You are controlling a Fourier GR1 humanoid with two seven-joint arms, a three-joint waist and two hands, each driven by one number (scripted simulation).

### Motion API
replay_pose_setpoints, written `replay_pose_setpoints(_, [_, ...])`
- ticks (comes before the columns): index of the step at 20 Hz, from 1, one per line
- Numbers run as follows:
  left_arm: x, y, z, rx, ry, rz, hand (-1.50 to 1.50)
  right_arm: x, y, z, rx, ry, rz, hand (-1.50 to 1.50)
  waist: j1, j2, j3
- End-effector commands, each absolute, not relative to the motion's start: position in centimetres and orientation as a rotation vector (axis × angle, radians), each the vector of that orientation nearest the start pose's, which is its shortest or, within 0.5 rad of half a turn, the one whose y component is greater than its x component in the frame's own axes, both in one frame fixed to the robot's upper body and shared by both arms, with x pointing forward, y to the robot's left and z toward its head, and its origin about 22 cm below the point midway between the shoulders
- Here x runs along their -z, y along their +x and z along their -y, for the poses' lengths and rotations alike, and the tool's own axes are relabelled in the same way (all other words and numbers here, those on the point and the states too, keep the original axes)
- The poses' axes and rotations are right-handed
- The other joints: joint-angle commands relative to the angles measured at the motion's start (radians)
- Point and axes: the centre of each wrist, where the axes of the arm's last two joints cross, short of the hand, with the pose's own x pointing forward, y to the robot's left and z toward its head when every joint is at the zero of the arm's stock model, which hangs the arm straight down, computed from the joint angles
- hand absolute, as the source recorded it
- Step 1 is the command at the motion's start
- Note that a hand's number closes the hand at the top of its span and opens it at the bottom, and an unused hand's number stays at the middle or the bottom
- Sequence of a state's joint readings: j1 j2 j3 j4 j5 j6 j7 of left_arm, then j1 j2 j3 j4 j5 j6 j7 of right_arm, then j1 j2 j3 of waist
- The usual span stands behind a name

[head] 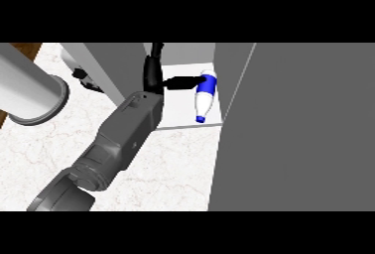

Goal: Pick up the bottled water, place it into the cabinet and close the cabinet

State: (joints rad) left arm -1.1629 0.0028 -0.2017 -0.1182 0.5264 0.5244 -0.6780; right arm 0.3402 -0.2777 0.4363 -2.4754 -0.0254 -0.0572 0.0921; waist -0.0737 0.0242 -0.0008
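Now I see right black hand [174,82] at blue-white plastic water bottle [206,97] inside grey cabinet [307,124]; fingertips partly hidden.

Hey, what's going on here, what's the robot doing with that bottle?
One grey forearm reaches from the lower left across the marble counter into the open cabinet. Its black hand is at the wide base end of the bottled water, which lies tilted on the cabinet's white floor with its blue cap pointing toward the front edge. The cabinet door at the right stands open, so closing it is not yet done. Whether the fingers are holding the bottle cannot be seen. The other hand is out of view.
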Motion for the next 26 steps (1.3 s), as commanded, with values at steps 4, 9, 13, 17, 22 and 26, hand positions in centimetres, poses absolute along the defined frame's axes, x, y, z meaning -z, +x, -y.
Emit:
replay_pose_setpoints(4, [-6.1,43.7,-7.9,0.028,-0.053,1.917,-1.50,-15.2,10.8,20.2,-0.277,0.283,1.976,-1.50,0.010,-0.008,0.000])
replay_pose_setpoints(9, [-5.2,43.0,-8.1,0.020,-0.202,1.908,-1.50,-16.0,10.0,20.4,-0.241,0.255,1.976,-1.50,0.040,-0.022,0.001])
replay_pose_setpoints(13, [-4.5,42.1,-7.9,-0.042,-0.255,1.891,-1.50,-15.7,9.9,20.2,-0.265,0.271,1.979,-1.50,0.035,-0.025,0.001])
replay_pose_setpoints(17, [-4.3,40.7,-7.1,-0.045,-0.305,1.875,-1.50,-16.1,10.0,20.8,-0.270,0.252,1.971,-1.50,0.060,-0.031,0.001])
replay_pose_setpoints(22, [-3.1,37.5,-7.1,-0.049,-0.372,1.858,1.50,-16.8,9.6,20.5,-0.256,0.214,1.959,-1.50,0.092,-0.037,0.001])
replay_pose_setpoints(26, [-1.7,34.4,-8.9,-0.072,-0.383,1.822,1.50,-16.4,10.1,20.1,-0.359,0.200,1.985,-1.50,0.100,-0.039,0.001])
